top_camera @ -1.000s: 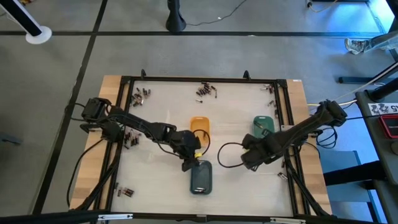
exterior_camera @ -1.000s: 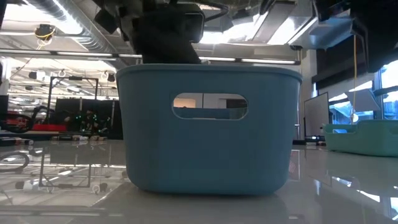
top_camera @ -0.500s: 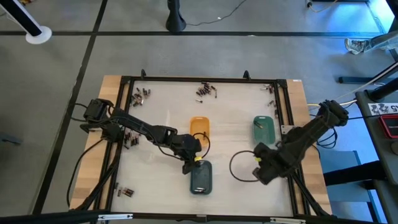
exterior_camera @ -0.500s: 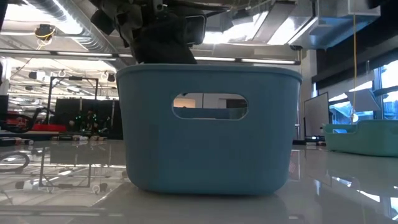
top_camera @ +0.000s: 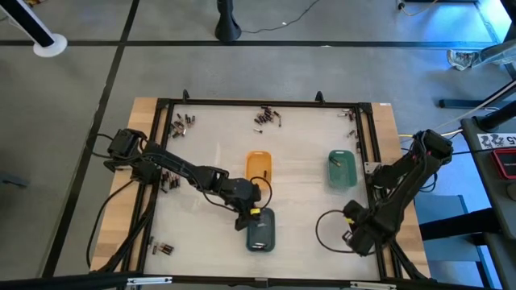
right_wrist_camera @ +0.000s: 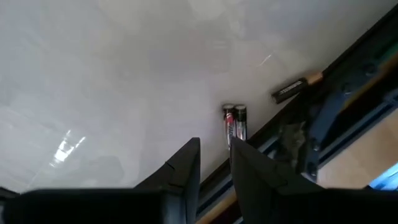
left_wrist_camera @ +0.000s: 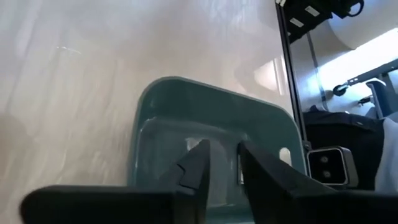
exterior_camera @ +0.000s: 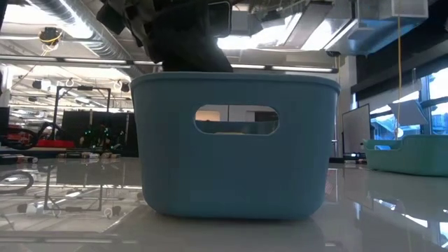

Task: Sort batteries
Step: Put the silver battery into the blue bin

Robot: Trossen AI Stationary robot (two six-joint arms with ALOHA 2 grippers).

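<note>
My left gripper (left_wrist_camera: 222, 163) hangs open over the far end of the slate-blue tray (top_camera: 262, 234), pointing slantwise down into it; the tray's floor (left_wrist_camera: 168, 134) shows past its fingers. My right gripper (right_wrist_camera: 214, 152) stands open near the table's near right corner (top_camera: 355, 235), pointing down, with nothing between its fingers. Just ahead of it two batteries (right_wrist_camera: 235, 126) lie side by side on the table against the black frame rail. More batteries lie in loose groups along the far edge (top_camera: 268, 118) and at the left (top_camera: 168, 179).
An orange tray (top_camera: 258, 165) and a green tray (top_camera: 341, 167) stand mid-table. A black frame (top_camera: 367, 145) runs round the white work surface. Another battery (right_wrist_camera: 289, 90) lies by the rail. Small groups of batteries lie at the near left (top_camera: 161, 248) and far left (top_camera: 182, 122).
My right gripper has swung from beside the green tray toward the table's near right corner, sinking and rolling about its own axis as it went. The trays have not moved.
</note>
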